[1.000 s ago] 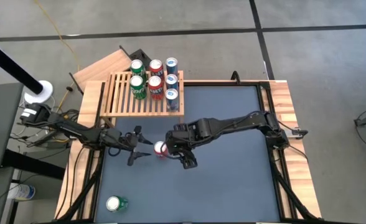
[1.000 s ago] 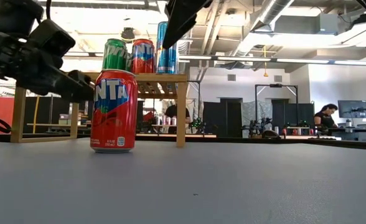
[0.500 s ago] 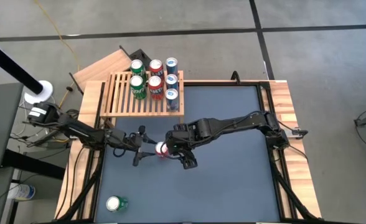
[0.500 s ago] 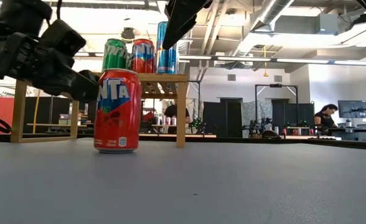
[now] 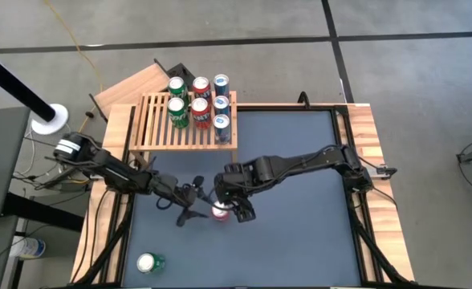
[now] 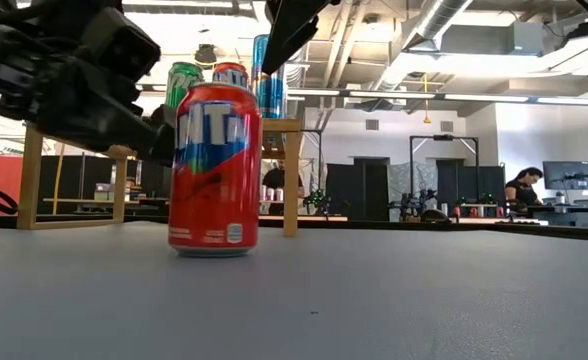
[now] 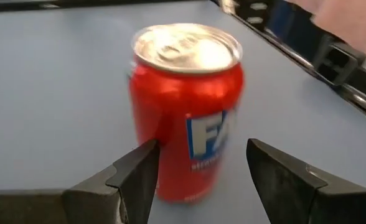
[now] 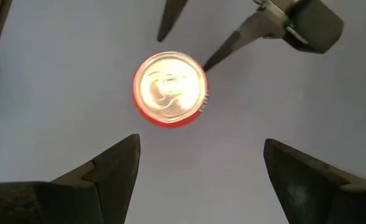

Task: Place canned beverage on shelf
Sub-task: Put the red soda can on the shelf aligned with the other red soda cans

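A red can (image 5: 220, 211) stands upright on the dark table top, also in the low view (image 6: 214, 170). My left gripper (image 5: 197, 201) comes at it level from the table's left, open, the can just beyond its fingertips (image 7: 201, 146). My right gripper (image 8: 198, 162) hangs open above the can, pointing down, touching nothing. The slatted wooden shelf (image 5: 189, 120) stands at the far left with several cans (image 5: 200, 100) on its top. My left gripper touches the can's side wall (image 7: 161, 155) with the tip of one finger (image 7: 139, 171), coming level from the table's left. The other finger (image 7: 276, 177) stands close beside the can; whether it touches, I cannot tell. The can stays upright with its base on the table.
A green can (image 5: 149, 262) stands near the table's near left corner. A plain wooden board (image 5: 132, 84) lies behind the shelf. The right arm (image 5: 300, 164) reaches across the table's middle from the right.
My left gripper has moved toward the table's right and near edges, its fingers still apart. The red can has slid upright ahead of it, toward the near edge and slightly right.
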Motion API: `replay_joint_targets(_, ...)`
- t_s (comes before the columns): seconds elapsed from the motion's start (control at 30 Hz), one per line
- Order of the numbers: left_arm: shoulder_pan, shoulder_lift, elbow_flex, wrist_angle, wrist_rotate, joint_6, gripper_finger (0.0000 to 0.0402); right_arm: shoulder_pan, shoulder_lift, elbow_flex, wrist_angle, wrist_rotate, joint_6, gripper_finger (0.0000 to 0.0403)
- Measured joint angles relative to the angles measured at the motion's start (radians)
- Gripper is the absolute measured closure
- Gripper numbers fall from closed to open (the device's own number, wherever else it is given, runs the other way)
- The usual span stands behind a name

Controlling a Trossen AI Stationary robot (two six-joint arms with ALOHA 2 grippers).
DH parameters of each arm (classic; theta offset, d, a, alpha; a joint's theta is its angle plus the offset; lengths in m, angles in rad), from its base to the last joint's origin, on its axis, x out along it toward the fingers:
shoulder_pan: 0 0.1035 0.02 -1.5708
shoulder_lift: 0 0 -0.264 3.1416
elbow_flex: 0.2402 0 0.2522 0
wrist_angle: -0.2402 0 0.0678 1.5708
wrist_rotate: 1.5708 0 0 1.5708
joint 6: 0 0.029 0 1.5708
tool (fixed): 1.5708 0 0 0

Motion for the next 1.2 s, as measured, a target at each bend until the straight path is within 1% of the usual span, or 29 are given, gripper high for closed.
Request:
replay_joint_targets(0.13,-0.029,0.002,0.015,0.001,0.05,-0.005,0.0172,0.01,0.0,0.0,0.0,0.0,0.015,0.0074)
replay_joint_targets(0.23,-0.047,-0.016,0.018,-0.001,0.049,-0.024,0.0172,0.02,0.0,0.0,0.002,0.001,0.048,0.0074)
replay_joint_targets(0.3,-0.06,-0.031,0.019,0.0,0.027,-0.031,0.0172,0.033,0.0,0.0,0.002,0.016,0.074,0.0074)
replay_joint_targets(0.47,-0.119,-0.041,0.033,-0.025,-0.072,-0.035,0.0172,0.091,0.0,0.0,-0.004,0.093,0.13,0.0074)
replay_joint_targets(0.53,-0.147,-0.041,0.052,-0.067,-0.135,-0.035,0.0172,0.122,0.0,0.0,-0.013,0.114,0.154,0.0074)
replay_joint_targets(0.67,-0.195,-0.042,0.091,-0.182,-0.299,-0.057,0.0172,0.192,0.0,0.0,-0.029,0.173,0.231,0.0074)
replay_joint_targets(0.73,-0.206,-0.041,0.104,-0.222,-0.341,-0.073,0.0172,0.226,0.0,0.0,-0.029,0.21,0.281,0.0074)
replay_joint_targets(1.0,-0.206,-0.041,0.113,-0.294,-0.351,-0.089,0.0172,0.363,0.0,0.0,-0.027,0.393,0.464,0.0074)
replay_joint_targets(1.2,-0.206,-0.041,0.112,-0.281,-0.309,-0.077,0.0172,0.439,0.0,0.0,-0.026,0.494,0.574,0.0074)
